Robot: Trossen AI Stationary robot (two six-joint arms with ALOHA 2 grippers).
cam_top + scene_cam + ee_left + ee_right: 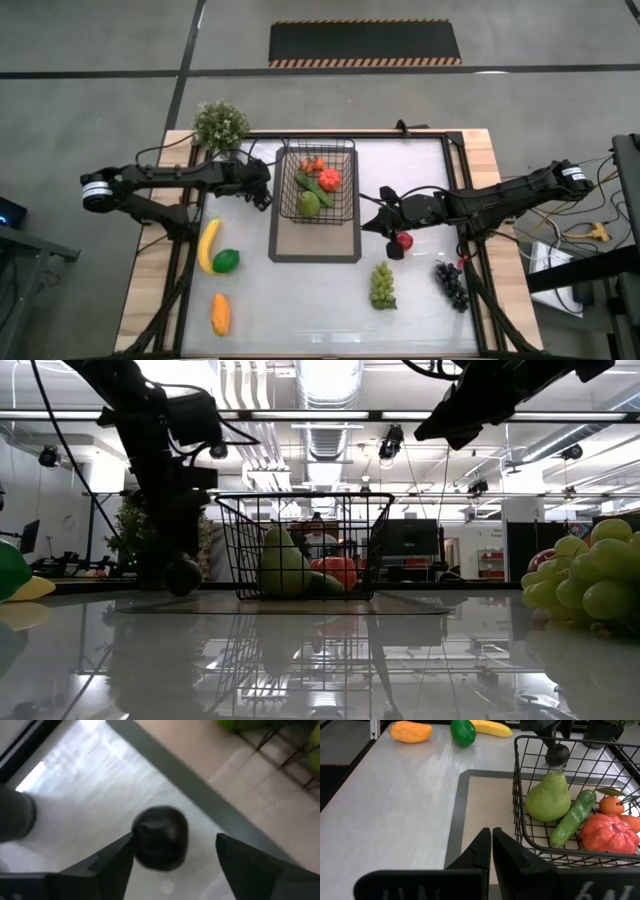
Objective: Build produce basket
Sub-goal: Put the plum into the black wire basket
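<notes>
Nearest you, the orange fruit [220, 314], green grapes [382, 285] and dark grapes [452, 285] lie along the front of the table [300, 310], with bare surface between them. Just behind, the banana [208, 244] touches the lime [226, 261] on the left, well clear of the mat [314, 250]. Your right gripper [374, 223] hangs over the mat's right edge, fingers pressed together and empty; a red apple [403, 241] lies just beside it. Your left gripper [265, 194] sits left of the basket [317, 180], fingers spread around a dark round object [160, 838] on the table, not pinching it. The basket stands on the mat's far half, holding pear [548, 797], cucumber [572, 817], tomato [607, 832] and small orange pieces [611, 805]. A potted plant [220, 124] fills the far left corner.
</notes>
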